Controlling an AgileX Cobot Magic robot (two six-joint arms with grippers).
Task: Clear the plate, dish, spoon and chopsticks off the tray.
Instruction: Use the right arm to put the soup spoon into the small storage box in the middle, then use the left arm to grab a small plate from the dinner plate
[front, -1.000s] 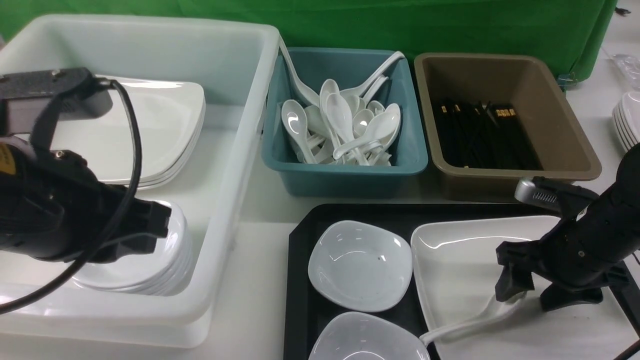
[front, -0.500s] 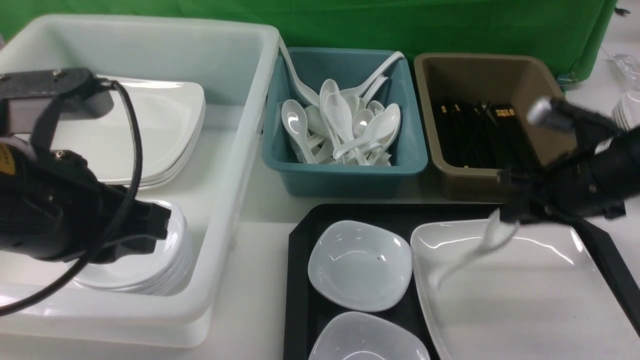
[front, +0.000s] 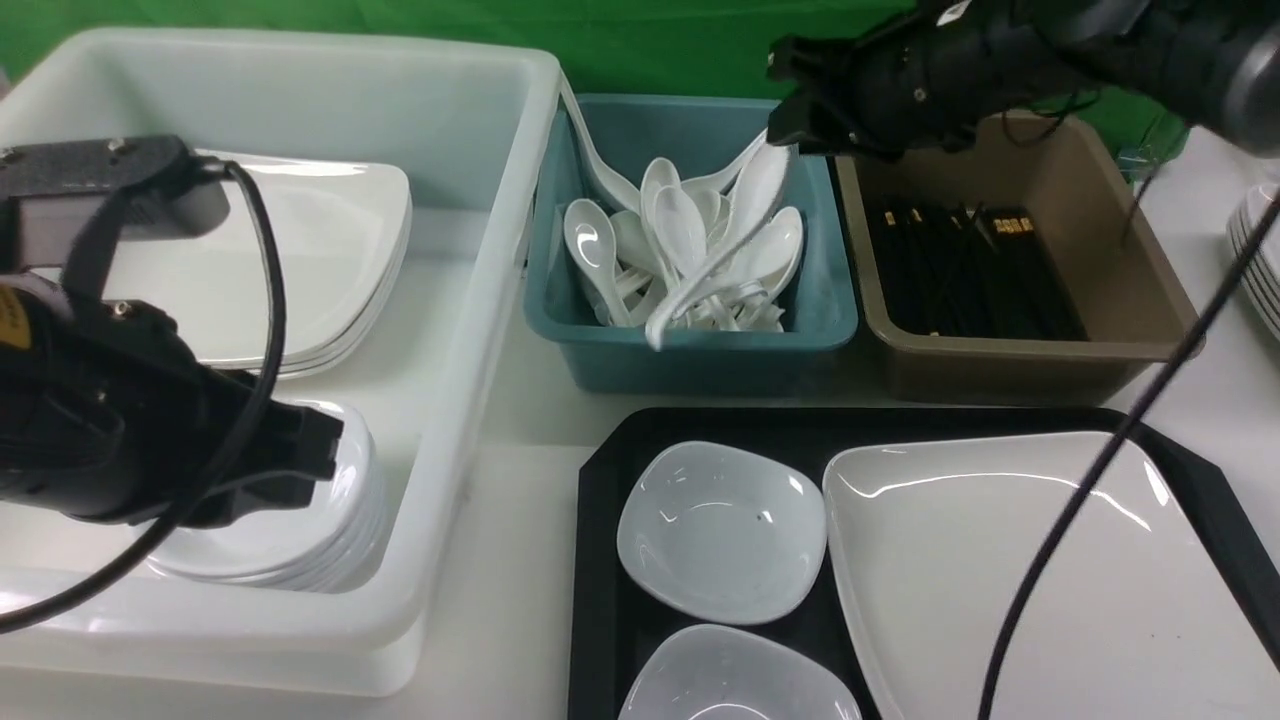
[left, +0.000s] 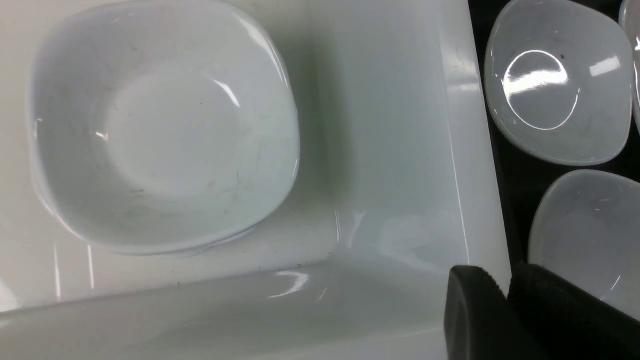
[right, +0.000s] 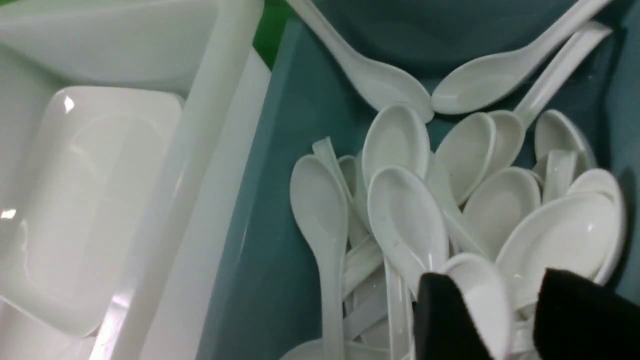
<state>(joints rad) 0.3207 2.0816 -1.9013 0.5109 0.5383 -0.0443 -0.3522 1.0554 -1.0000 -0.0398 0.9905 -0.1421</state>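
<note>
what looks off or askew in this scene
One spoon hangs slanted under the right tool above the teal bin, its handle tip down at the front rim. A long-handled spoon pokes up past the bin's far left corner. Nothing looks spilled or broken.

Both arms were matte black. The left arm (front: 90, 440) carried a grey camera block (front: 100, 195) with small screws (front: 110, 146), a looping black cable (front: 268, 300) and a yellow label (front: 10, 320). The right hand (right: 500, 305) had black fingers (right: 440, 315).
</note>
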